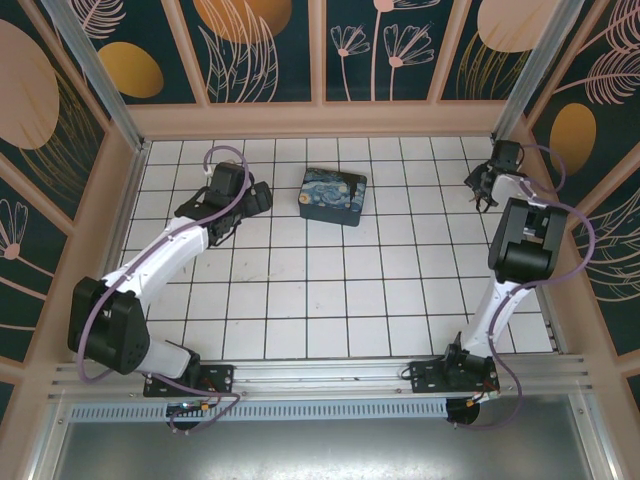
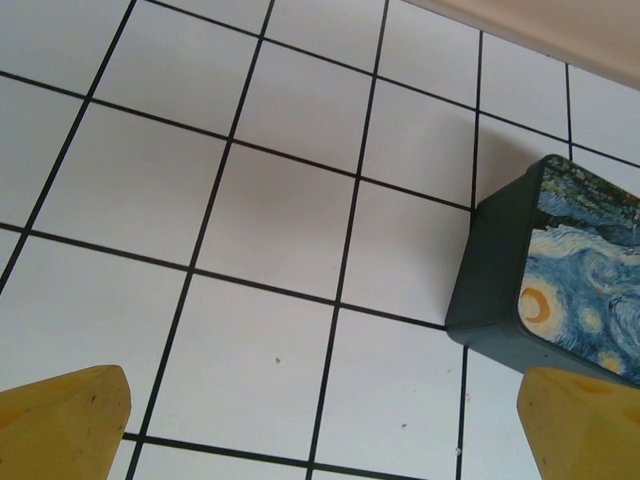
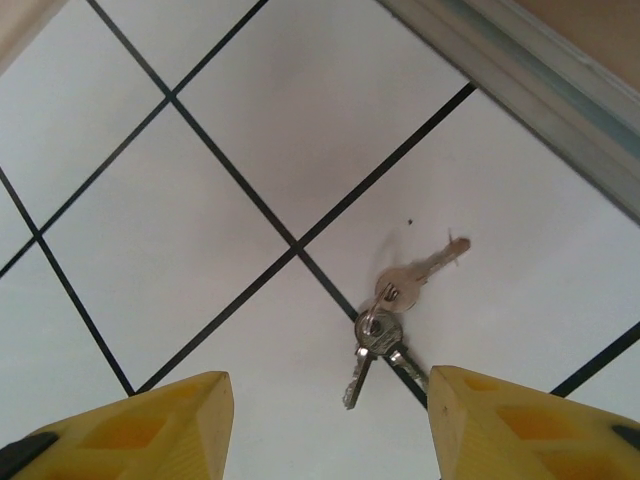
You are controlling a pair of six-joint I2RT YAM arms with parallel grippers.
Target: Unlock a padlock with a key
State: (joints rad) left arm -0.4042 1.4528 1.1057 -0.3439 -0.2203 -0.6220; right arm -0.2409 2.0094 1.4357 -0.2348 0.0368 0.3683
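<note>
A white table (image 1: 300, 300) gridded with thin black lines is sitting inside a frame of painted floral panels (image 1: 270, 50).

The left gripper (image 1: 262, 197) is hovering over the far left part of the table. It is just left of a rectangular tin (image 1: 333, 195) painted with a swirling blue and yellow night sky. In the left wrist view its yellow fingers (image 2: 60, 425) are standing wide apart at the bottom corners and are holding nothing. Bare tile is lying between them. The tin's dark side wall is standing right by the finger on the picture's right, but I cannot tell whether the two are touching.

The right gripper (image 1: 482, 188) is hanging over the far right corner of the table, close to the metal rail (image 3: 520, 80) running along the table's edge. In the right wrist view its yellow fingers (image 3: 130, 430) are about half open and are gripping nothing.

The key (image 3: 420, 268) is lying flat on white tile ahead of the open jaws, between them and the rail, with its blade pointing toward the rail. It is sharing a small ring (image 3: 378, 325) with two other keys (image 3: 356, 375), which are pointing back toward the fingers. The bunch is resting across a black grid line — apart from both fingers.

In that view, open tile is stretching away to the left of the keys, and the rail is closing off the space at the upper right.
</note>
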